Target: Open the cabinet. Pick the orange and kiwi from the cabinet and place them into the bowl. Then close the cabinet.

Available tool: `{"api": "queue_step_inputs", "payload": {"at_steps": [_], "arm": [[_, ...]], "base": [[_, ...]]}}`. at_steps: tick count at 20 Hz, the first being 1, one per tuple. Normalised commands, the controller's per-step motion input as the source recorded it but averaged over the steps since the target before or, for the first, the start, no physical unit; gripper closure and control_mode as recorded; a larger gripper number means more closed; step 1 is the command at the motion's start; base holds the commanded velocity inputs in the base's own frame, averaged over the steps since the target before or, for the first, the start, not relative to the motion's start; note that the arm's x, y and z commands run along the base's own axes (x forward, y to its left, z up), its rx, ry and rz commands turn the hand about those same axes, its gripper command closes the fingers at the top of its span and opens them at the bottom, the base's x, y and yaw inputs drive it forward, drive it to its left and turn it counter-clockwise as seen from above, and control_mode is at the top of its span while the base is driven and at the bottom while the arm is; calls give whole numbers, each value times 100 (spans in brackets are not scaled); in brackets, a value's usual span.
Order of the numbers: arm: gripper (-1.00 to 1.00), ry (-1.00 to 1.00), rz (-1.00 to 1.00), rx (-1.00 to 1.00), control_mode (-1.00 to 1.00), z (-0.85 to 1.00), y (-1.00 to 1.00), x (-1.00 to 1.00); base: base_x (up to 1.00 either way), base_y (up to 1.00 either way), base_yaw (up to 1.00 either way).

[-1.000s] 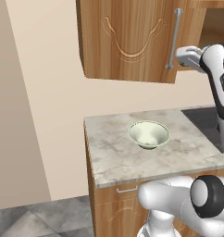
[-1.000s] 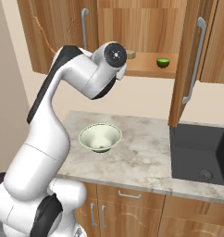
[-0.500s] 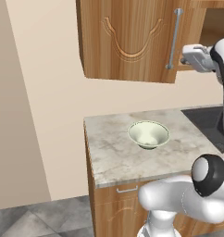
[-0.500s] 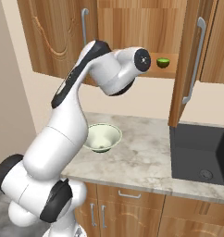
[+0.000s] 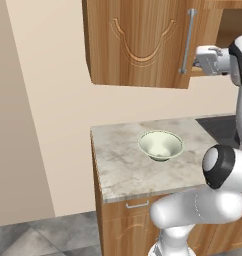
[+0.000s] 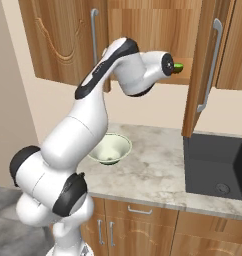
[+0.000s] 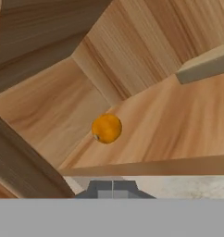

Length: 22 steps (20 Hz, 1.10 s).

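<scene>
Two fruits sitting on the shelf of the opened cabinet (image 6: 143, 30): orange (image 7: 107, 128) lying toward the far inner corner, kiwi (image 6: 178, 67) resting at the shelf's right front edge. Gripper (image 7: 113, 188) hovering at the shelf lip, jaws pressed together, holding nothing. Orange probably handling light, firm, smooth and prone to rolling; pinching across its widest middle advised. Hand view revealing the orange; right base view revealing the kiwi instead. Bowl (image 5: 160, 145) waiting on the counter (image 5: 118, 165) below.

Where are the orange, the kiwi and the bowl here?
orange (image 7: 107, 128): hand view, middle of the fruit.
kiwi (image 6: 178, 67): right base view, green edge showing past the arm.
bowl (image 5: 161, 144): left base view, inner wall.
</scene>
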Motion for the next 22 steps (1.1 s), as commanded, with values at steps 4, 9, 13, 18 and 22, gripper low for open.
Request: {"api": "queue_step_inputs", "payload": {"at_steps": [4, 9, 13, 18, 22], "arm": [[100, -9, 11, 2, -100, 0, 0, 0], [100, -16, 9, 0, -100, 0, 17, 0], [100, -18, 6, 0, -100, 0, 45, 0], [100, -11, 5, 0, -100, 4, 40, -5], [100, -3, 4, 0, -100, 22, 34, -44]], "base": [[0, 0, 0], [0, 0, 0], [0, 0, 0], [0, 0, 0], [0, 0, 0]]}}
